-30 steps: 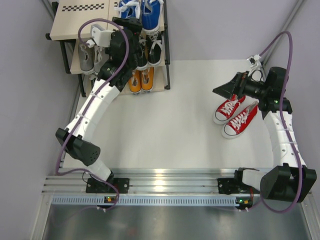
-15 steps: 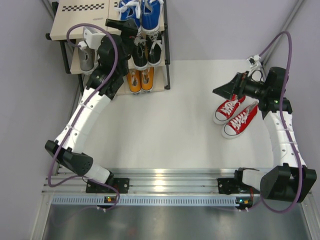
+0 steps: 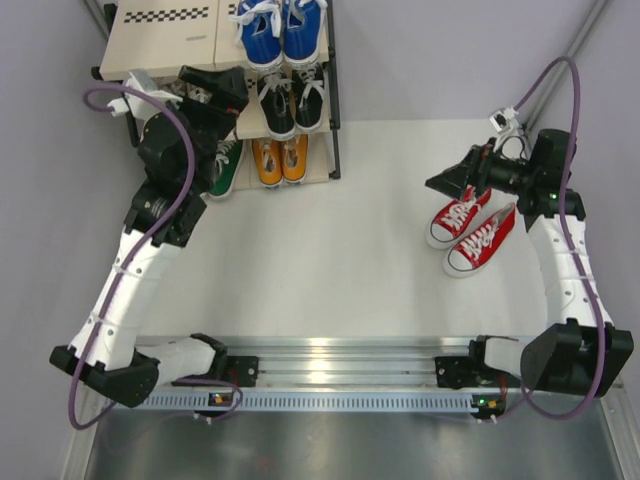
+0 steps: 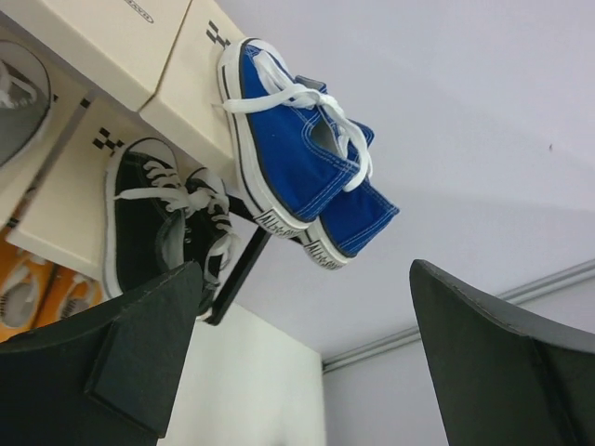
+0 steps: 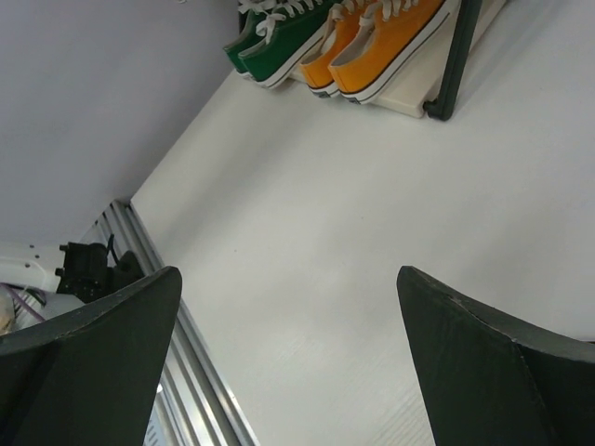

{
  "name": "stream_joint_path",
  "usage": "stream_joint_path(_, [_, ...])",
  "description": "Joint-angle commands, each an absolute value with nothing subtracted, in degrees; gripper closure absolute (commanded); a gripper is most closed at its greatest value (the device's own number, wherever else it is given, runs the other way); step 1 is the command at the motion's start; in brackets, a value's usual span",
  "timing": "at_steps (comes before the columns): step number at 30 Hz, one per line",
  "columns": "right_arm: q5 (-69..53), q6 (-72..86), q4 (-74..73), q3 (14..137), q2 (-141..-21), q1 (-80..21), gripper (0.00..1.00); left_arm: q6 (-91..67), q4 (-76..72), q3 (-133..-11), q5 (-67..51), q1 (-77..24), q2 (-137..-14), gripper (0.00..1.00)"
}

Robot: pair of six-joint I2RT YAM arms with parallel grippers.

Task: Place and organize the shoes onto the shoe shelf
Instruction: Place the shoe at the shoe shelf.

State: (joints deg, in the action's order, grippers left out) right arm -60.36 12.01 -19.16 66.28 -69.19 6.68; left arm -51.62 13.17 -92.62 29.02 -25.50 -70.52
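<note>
The shoe shelf (image 3: 165, 40) stands at the far left. Blue shoes (image 3: 280, 30) sit on its top board, black shoes (image 3: 290, 100) on the middle one, and orange shoes (image 3: 280, 160) and a green shoe (image 3: 225, 165) at the bottom. My left gripper (image 3: 220, 88) hovers open and empty in front of the middle tier. Its wrist view shows the blue pair (image 4: 297, 158), the black pair (image 4: 149, 214) and a grey shoe (image 4: 14, 102). Two red shoes (image 3: 470, 230) lie on the table at right. Near their heel end, well above the table, my right gripper (image 3: 450, 180) is open and empty.
The left arm covers the left half of the shelf's middle tier in the top view. A black frame post (image 5: 460, 56) stands next to the orange shoes (image 5: 381, 42) and green shoes (image 5: 279, 37). Grey walls close in on both sides, and an aluminium rail (image 3: 330, 350) runs along the near edge.
The left arm has pulled back from the shelf toward the left, uncovering the green and black shoes, and its jaws have spread a little wider. The right arm has not moved.
</note>
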Motion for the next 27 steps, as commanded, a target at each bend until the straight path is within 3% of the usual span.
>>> stream_joint_path(1, [-64.68,4.34,-21.77,71.53,-70.57,7.73,0.01,-41.23,12.65,-86.52,24.44,-24.52,-65.93,0.02])
stream_joint_path(5, [-64.34,-3.51,-27.31,73.83,-70.93,7.56,0.01,-36.39,13.70,-78.43,17.58,-23.29,-58.73,0.01])
stream_joint_path(13, [-45.37,-18.18,-45.70,78.23,-75.06,7.82,0.00,-37.52,17.49,-60.23,0.37,-23.12,-48.79,0.02])
stream_joint_path(27, [-19.36,-20.04,-50.19,67.69,-79.53,15.11,0.02,-51.59,17.31,-29.98,-0.70,-23.20,-25.85,0.02])
